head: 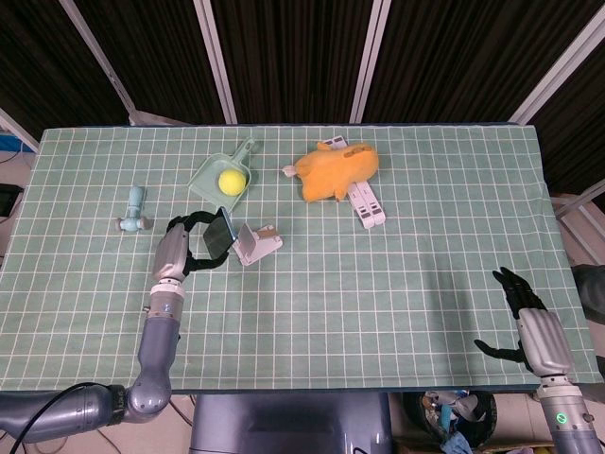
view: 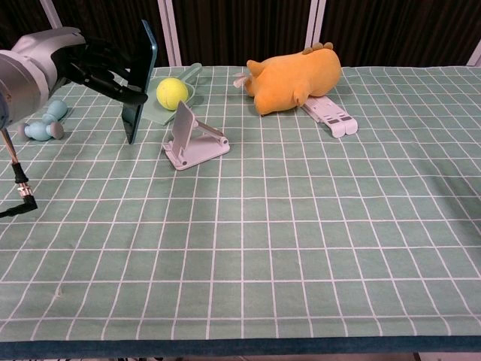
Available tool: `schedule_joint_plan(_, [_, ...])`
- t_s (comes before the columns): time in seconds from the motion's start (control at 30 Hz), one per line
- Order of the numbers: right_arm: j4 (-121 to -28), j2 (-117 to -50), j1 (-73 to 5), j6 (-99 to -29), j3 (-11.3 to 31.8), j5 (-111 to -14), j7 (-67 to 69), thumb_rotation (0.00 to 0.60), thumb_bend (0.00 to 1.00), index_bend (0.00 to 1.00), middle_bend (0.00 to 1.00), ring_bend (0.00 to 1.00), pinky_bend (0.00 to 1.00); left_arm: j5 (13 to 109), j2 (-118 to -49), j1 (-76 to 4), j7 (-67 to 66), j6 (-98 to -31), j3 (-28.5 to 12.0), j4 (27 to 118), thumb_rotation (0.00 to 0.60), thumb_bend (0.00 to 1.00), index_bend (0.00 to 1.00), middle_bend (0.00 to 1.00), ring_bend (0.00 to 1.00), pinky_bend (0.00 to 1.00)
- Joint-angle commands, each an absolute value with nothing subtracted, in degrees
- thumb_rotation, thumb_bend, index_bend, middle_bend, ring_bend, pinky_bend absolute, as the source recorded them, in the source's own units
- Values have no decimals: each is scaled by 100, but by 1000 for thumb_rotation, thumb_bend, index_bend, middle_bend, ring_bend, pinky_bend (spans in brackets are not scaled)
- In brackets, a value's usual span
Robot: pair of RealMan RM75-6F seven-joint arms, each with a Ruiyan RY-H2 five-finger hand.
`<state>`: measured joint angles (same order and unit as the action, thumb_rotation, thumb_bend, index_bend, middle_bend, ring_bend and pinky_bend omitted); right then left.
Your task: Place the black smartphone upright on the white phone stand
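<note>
I have the black smartphone [view: 140, 81] in my left hand [view: 89, 66], lifted off the table beside the white phone stand [view: 193, 140].

Nearest me, my right hand [head: 525, 320] hangs at the table's front right corner with its fingers spread and nothing in them, well away from everything else. My left hand grips the smartphone by its edges and holds it upright and clear of the green checked cloth [view: 301, 226], its face turned edge-on to the chest camera. The stand sits just to the right of that hand, apart from the phone and unloaded. Left of the hand lies a small pale blue toy [view: 43, 120]. Beyond the hand, a yellow tennis ball [view: 171, 92] rests in a green dustpan [head: 214, 178], and farther right an orange plush animal [view: 293, 77] lies across a second white folded stand [view: 331, 114].
</note>
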<state>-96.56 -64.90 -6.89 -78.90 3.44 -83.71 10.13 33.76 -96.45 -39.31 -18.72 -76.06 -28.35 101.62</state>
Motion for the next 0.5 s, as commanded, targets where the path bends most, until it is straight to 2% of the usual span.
schedule_joint_plan(0.03, [-9656, -6487, -688, -7885, 342, -8368, 1025, 600, 141, 0, 0, 0, 185, 3122, -9882, -4056, -1783, -7714, -3058, 10057, 600, 348, 560, 588, 132, 0])
schedule_joint_plan(0.23, [-9667, -6478, -693, -7868, 340, -8363, 1045, 600, 141, 0, 0, 0, 185, 2791, -10202, -4189, -1653, -7789, -3315, 9834, 600, 348, 560, 588, 132, 0])
schedule_joint_plan(0.5, [-9675, -6472, -695, -7854, 343, -8347, 1066, 600, 141, 0, 0, 0, 185, 2677, -10463, -4284, -1487, -7715, -3429, 9452, 600, 347, 560, 588, 132, 0])
